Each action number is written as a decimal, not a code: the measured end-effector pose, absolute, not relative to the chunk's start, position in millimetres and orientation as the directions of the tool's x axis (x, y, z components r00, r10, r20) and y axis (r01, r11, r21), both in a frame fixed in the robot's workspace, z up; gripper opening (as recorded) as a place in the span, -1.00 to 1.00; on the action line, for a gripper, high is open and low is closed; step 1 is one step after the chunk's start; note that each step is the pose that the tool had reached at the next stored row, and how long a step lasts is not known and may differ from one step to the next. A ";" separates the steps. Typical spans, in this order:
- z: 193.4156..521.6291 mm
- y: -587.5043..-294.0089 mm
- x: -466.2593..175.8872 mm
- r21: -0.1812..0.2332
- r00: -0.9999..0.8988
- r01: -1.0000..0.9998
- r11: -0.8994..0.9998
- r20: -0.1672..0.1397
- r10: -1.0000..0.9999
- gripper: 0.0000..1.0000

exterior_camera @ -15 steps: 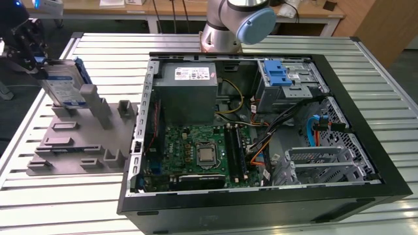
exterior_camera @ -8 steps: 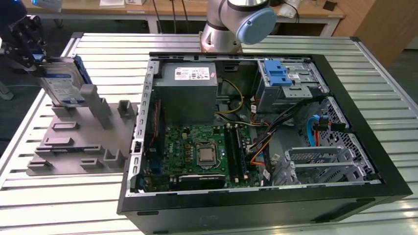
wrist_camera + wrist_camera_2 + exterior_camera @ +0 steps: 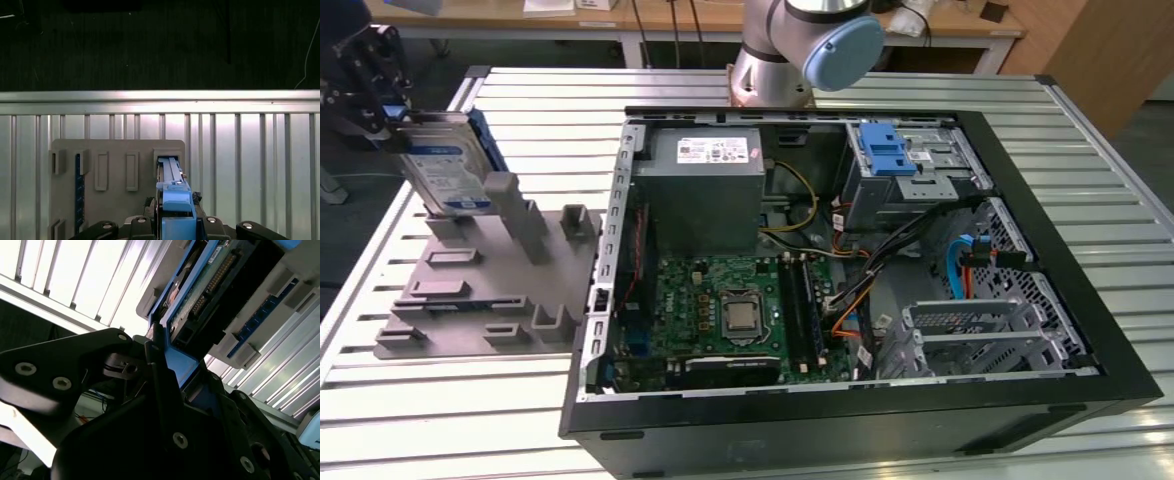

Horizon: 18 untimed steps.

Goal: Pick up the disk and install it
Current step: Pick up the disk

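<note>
Jaws clamped on disk (image 3: 443, 170), standing on edge

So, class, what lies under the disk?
The grey slotted holder lies under the disk, resting on the slatted table. A holder post partly covers the disk's lower edge, so contact there cannot be told.

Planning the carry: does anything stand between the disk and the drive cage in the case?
Yes: the case's side wall and the power supply lie between the disk and the drive cage; the case is open on top.
</note>
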<state>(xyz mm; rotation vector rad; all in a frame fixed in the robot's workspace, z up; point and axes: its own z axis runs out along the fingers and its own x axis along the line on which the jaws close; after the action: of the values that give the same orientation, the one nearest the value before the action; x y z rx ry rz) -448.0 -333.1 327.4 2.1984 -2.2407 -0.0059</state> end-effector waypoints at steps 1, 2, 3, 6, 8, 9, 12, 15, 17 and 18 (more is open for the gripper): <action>328.0 -333.1 -448.0 0.004 -0.019 -1.000 0.019 -0.001 -1.000 -0.27; 328.0 -333.1 -448.0 0.004 -0.019 -1.000 0.019 -0.001 -1.000 -0.27; 328.0 -333.1 -448.0 0.004 -0.019 -1.000 0.019 -0.001 -1.000 -0.27; 328.2 -333.1 -448.6 0.004 -0.019 -1.000 0.019 -0.001 -1.000 -0.27; 328.2 -333.1 -448.6 0.004 -0.019 -1.000 0.019 -0.001 -1.000 -0.27; 328.2 -333.1 -448.6 0.004 -0.019 -1.000 0.019 -0.001 -1.000 -0.27; 328.2 -333.1 -448.6 0.004 -0.019 -1.000 0.019 -0.001 -1.000 -0.27; 328.3 -333.1 -448.7 0.004 -0.019 -1.000 0.019 -0.001 -1.000 -0.27; 329.7 -333.1 -448.7 0.005 -0.019 -1.000 0.019 -0.001 -1.000 -0.27; 330.8 -333.1 -448.7 0.004 -0.019 -1.000 0.019 -0.001 -1.000 -0.27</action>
<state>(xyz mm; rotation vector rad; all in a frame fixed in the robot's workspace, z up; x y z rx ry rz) -448.7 -333.1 330.8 2.1985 -2.2407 -0.0059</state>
